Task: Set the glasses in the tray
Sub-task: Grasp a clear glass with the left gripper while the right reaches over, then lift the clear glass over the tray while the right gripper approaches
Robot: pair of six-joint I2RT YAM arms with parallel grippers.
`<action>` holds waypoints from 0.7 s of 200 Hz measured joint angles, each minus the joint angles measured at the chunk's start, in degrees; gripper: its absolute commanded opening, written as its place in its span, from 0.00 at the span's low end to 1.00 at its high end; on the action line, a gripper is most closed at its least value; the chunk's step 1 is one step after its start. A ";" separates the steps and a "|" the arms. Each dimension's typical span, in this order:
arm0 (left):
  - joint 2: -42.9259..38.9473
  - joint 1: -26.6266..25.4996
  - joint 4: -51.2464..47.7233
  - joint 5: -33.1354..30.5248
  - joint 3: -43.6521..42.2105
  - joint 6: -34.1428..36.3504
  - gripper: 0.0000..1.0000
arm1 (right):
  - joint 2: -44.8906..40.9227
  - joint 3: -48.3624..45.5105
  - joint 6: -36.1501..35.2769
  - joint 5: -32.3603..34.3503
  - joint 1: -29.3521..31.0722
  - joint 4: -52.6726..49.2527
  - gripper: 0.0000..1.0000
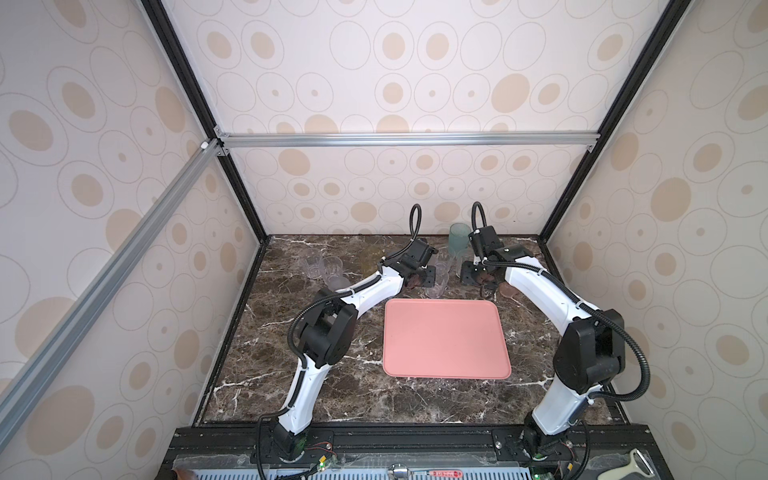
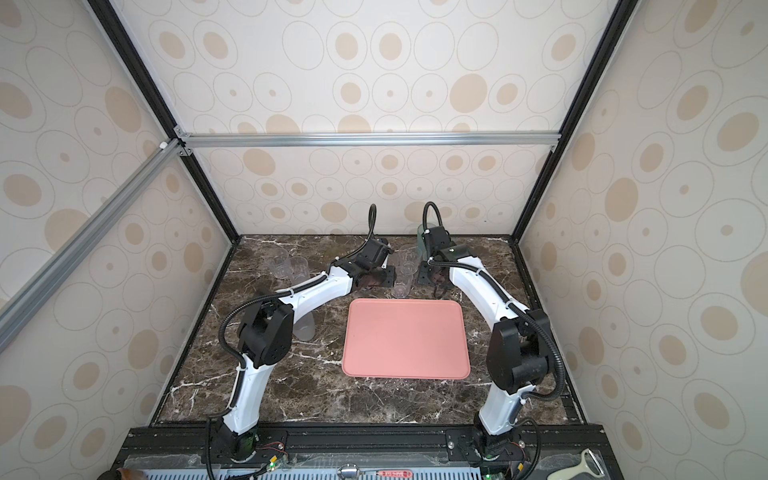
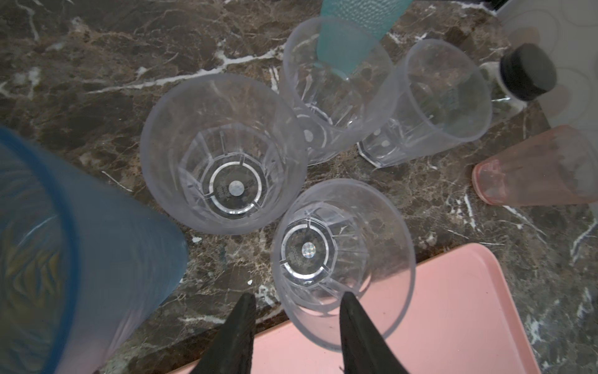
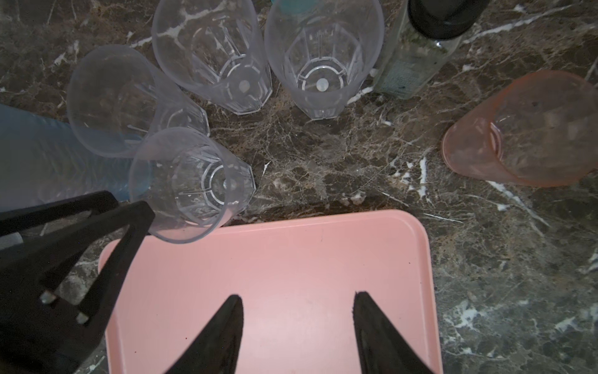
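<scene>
Left end effector [image 3: 298, 294], half open, straddles the rim of a clear faceted tumbler [image 3: 307, 251] beside the salmon-pink rectangular tray [image 3: 453, 307]; right end effector [image 4: 297, 299] hovers wide above it.

Matt tray [image 1: 446, 338], polished marble tabletop [image 1: 332, 395]

Both top views look from high above the near edge of the table [image 1: 291, 374], down and toward the back wall [image 1: 395, 187], and cover the whole scene. Each wrist view hangs close over the table's far part, looking steeply down past the left gripper [image 3: 295, 302] or right gripper [image 4: 297, 299]. Both wrist views share the tray [image 3: 453, 307] edge and clear glasses [image 3: 343, 255].
</scene>
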 measured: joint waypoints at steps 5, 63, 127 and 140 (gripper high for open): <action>0.57 0.00 -0.59 -0.39 0.74 0.04 0.41 | -0.04 -0.31 -0.09 0.09 -0.02 0.15 0.58; 5.90 0.00 -3.30 -1.77 7.04 0.09 0.25 | -0.09 -2.80 -0.52 0.09 -0.26 1.09 0.58; 6.64 0.00 -4.48 -1.73 8.48 -0.15 0.09 | -0.24 -3.37 -0.79 0.13 -0.26 1.44 0.58; 6.64 0.00 -4.76 -1.70 8.41 -0.22 0.05 | -0.28 -3.37 -0.90 0.15 -0.26 1.44 0.57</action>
